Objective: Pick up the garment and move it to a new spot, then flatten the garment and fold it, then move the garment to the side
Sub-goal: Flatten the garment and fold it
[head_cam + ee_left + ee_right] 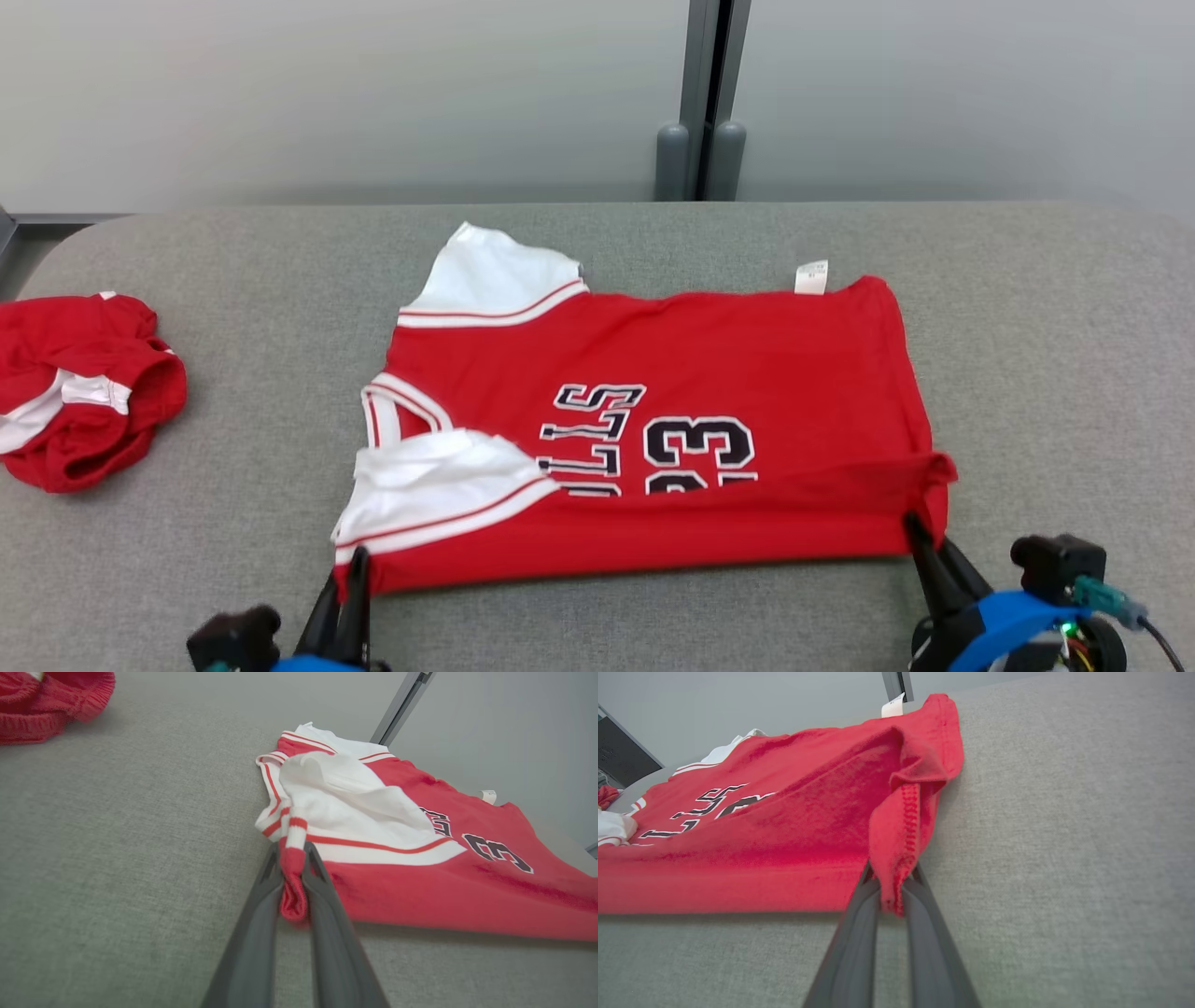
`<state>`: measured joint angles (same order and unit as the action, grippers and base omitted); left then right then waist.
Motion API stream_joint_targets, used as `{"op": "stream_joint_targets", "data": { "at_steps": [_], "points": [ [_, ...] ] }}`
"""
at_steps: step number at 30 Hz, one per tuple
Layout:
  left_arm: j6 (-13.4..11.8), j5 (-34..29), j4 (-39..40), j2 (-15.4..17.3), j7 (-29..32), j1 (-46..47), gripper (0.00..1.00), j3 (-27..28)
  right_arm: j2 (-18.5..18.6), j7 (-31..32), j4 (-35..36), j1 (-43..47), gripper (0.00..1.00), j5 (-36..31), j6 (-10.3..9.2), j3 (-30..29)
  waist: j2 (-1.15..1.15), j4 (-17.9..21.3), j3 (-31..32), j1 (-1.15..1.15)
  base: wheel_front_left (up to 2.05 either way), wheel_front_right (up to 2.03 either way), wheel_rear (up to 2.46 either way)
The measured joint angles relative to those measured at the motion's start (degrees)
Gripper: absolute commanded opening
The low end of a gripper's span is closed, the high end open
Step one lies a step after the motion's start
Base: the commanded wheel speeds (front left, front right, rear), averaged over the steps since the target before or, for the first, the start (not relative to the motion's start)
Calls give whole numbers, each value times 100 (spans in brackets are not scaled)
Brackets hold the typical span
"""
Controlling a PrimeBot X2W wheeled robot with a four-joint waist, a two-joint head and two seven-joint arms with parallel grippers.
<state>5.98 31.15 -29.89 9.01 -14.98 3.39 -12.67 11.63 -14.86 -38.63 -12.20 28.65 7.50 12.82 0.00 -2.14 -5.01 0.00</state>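
The garment (709, 373) is a red jersey with white sleeves and dark lettering, spread sideways across the grey table, its near long edge folded up over the print. My left gripper (353, 565) is shut on the garment's near left corner, by the white sleeve's red trim; in the left wrist view the bunched cloth (293, 877) sits pinched between the fingers of that gripper (293, 851). My right gripper (913, 525) is shut on the near right hem corner; the right wrist view has the stitched hem (901, 849) clamped at the tips of that gripper (892, 872).
A second red and white garment (79, 387) lies crumpled at the table's left edge, also in the left wrist view (51, 700). A grey post (700, 103) stands behind the table's far edge. Bare grey tabletop (1055, 373) lies right of the jersey.
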Motion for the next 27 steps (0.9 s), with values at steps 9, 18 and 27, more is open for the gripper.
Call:
{"op": "stream_joint_targets", "data": {
  "at_steps": [9,18,27],
  "points": [
    [-546,-158,1084,-18,37,-1252,0,45,62,483,1080,1104,0,-73,3,-331,0,29,83,0,0,0,0],
    [-704,-231,1343,-19,142,-1382,100,-18,-218,882,1611,1485,100,-466,0,-816,0,61,56,0,0,0,0],
    [-744,-694,1901,-34,-1,-1063,100,503,-238,552,1959,1175,100,-913,-1,-1044,0,154,112,1,0,0,0]
  ]
}}
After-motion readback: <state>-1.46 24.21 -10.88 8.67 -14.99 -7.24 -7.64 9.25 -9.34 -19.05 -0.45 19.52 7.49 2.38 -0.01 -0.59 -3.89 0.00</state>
